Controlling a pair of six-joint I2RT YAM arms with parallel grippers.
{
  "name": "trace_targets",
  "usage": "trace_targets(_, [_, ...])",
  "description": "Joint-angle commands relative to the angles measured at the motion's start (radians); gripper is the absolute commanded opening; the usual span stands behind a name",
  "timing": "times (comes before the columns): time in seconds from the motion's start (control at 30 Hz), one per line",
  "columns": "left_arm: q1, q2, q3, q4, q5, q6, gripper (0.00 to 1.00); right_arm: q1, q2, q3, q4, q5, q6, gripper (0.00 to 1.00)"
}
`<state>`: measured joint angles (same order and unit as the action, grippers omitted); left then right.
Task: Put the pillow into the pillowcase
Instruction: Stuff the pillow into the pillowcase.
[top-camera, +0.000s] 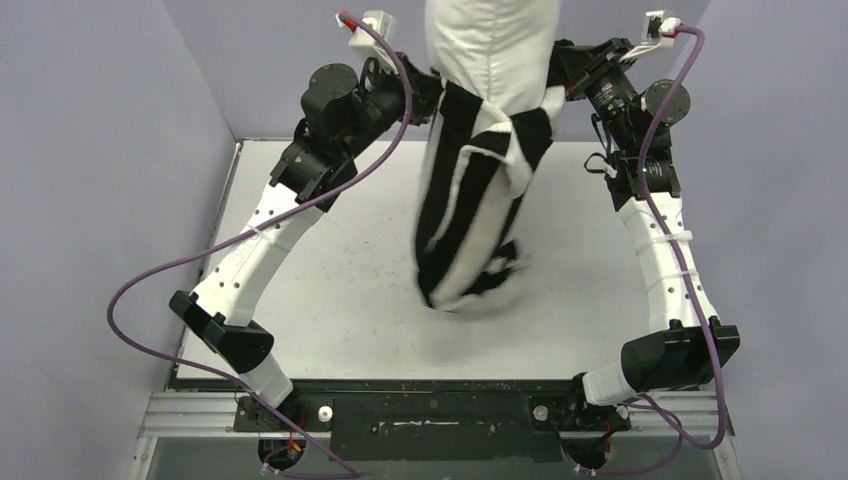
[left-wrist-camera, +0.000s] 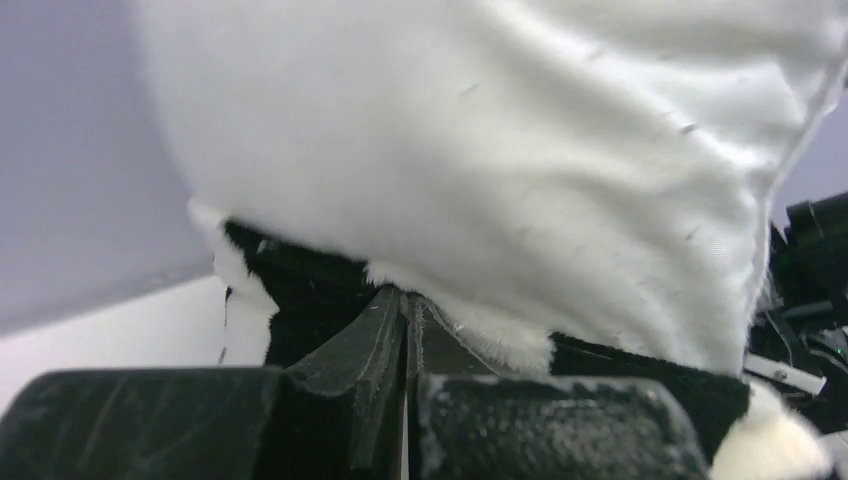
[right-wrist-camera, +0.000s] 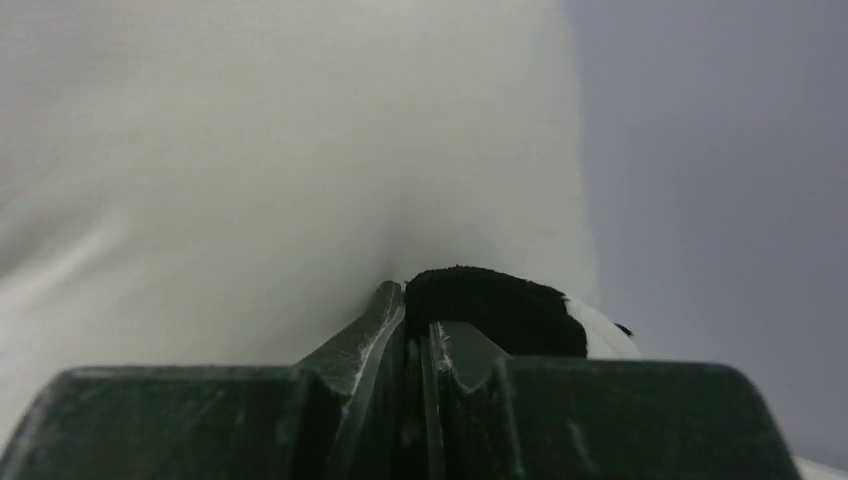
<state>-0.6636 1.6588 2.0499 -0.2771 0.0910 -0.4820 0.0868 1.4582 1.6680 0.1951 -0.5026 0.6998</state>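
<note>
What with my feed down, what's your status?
Left end effector, right end effector: shut on pillowcase rim, raised. Pillow partly in, top sticking out. Nothing blocking.

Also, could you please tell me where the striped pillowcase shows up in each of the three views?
Top external: the pillowcase hangs at centre frame.
Left wrist: its black edge, low centre.
Right wrist: a black patch, low centre.
Shared landmark: the white pillow bulging above it.

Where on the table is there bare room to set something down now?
Bare table lies between the left arm and the hanging pillowcase, and between it and the right arm. The middle is crowded: the pillowcase's end hangs down there.
</note>
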Motion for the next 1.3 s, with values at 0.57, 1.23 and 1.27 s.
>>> trace_targets(0.57, [0.019, -0.186, -0.229, 0.397, -0.079, 0.227, 0.0, 0.067, 0.259, 0.254, 0.454, -0.302, 0.217, 0.0])
trace_targets(1.23, [0.077, 0.002, 0.24, 0.251, -0.122, 0.135, 0.0, 0.072, 0.353, 0.255, 0.555, -0.254, 0.254, 0.0])
trace_targets(1.27, [0.147, 0.048, 0.3, 0.232, -0.079, 0.052, 0.0, 0.096, 0.284, 0.188, 0.525, -0.229, 0.175, 0.0])
